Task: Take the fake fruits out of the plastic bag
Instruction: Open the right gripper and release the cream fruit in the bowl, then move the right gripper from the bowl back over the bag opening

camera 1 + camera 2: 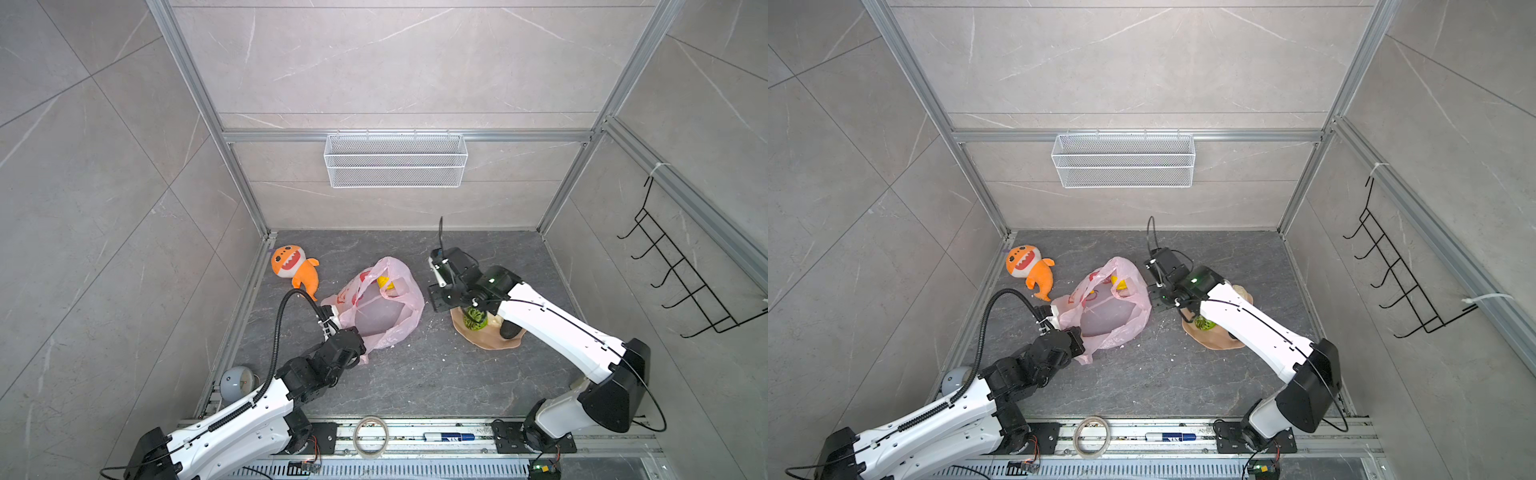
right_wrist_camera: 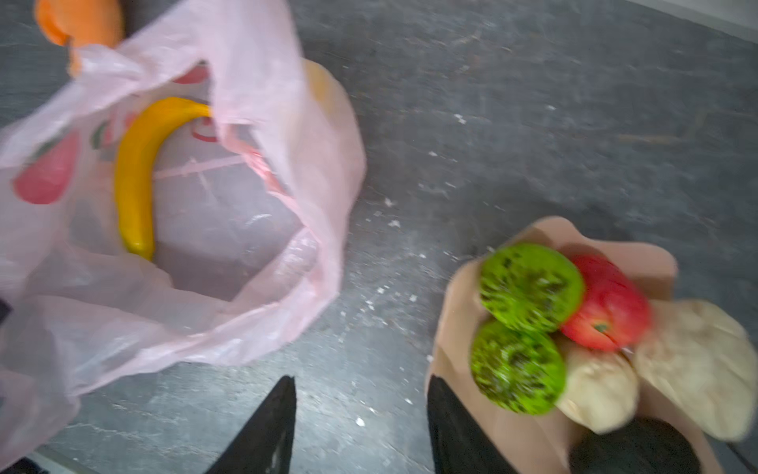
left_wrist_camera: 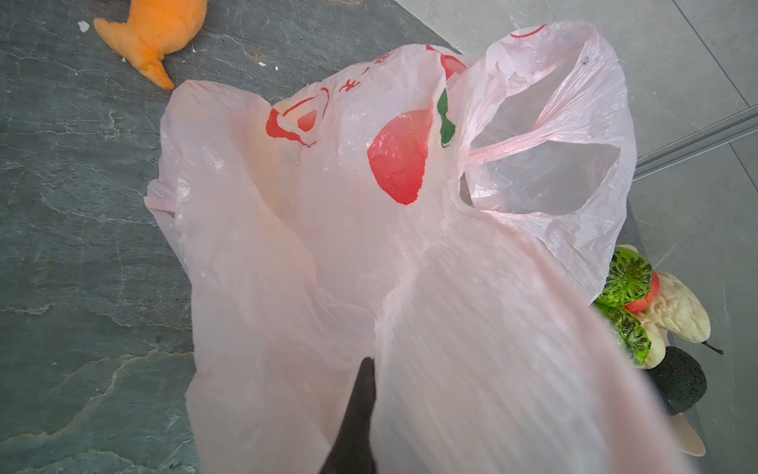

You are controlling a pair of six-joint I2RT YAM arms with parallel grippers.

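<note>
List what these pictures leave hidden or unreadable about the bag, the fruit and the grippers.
- Top views: the film of the plastic bag veils its contents; only one yellow fruit shows at the mouth.
- Left wrist view: the bag covers the left gripper but for one finger.
- Top views: the right arm hides much of the bowl.
- Right wrist view: motion blur; the yellowish shape behind the film cannot be identified.

The plastic bag [image 3: 410, 287] was translucent pink with red printed marks (one edged in green), the banana [image 2: 135, 176] yellow, the two bumpy balls [image 2: 529, 287] bright green flecked black, the apple [image 2: 607, 303] red, the lumpy pieces [image 2: 697, 361] cream, the bowl [image 2: 545, 230] peach, the plush shark [image 1: 291, 266] orange.
</note>
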